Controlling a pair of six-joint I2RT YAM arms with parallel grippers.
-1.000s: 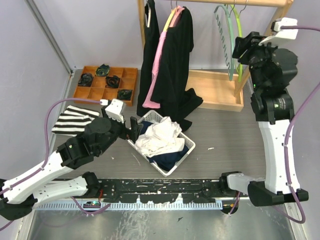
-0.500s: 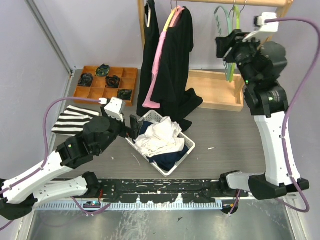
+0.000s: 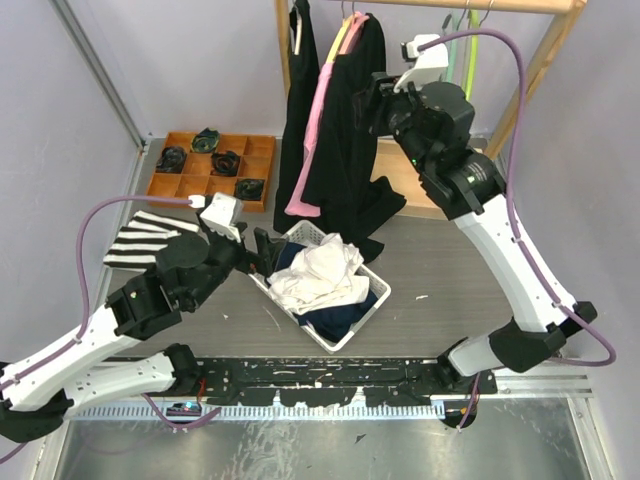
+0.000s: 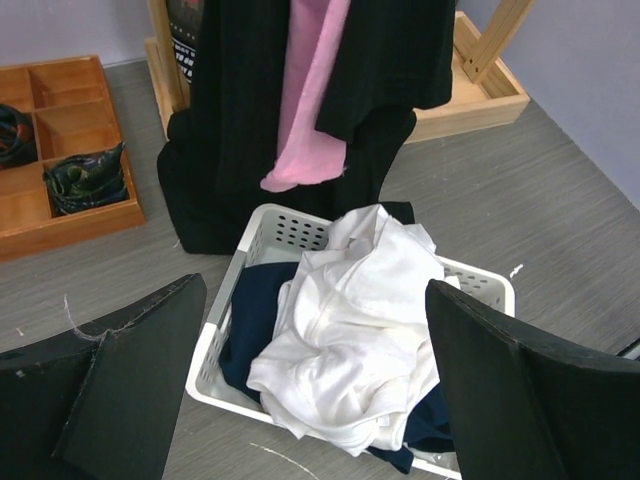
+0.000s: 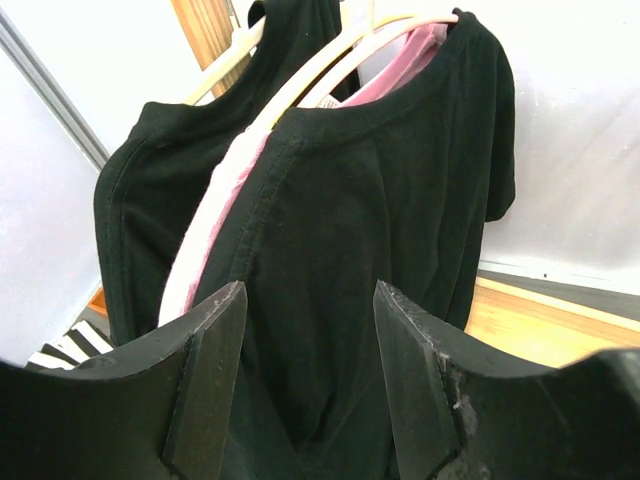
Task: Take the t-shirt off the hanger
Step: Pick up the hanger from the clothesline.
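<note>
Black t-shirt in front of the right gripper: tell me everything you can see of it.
The black t-shirt looks like soft cotton knit, with a ribbed crew neck and short sleeves. It hangs on a pale hanger, with a pink garment pressed against its back. The right gripper is open in front of it; no grip yet.

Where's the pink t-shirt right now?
Top view, upper centre: the pink t-shirt hangs on the wooden rack between a black garment and a black t-shirt, which the right end effector faces.
</note>
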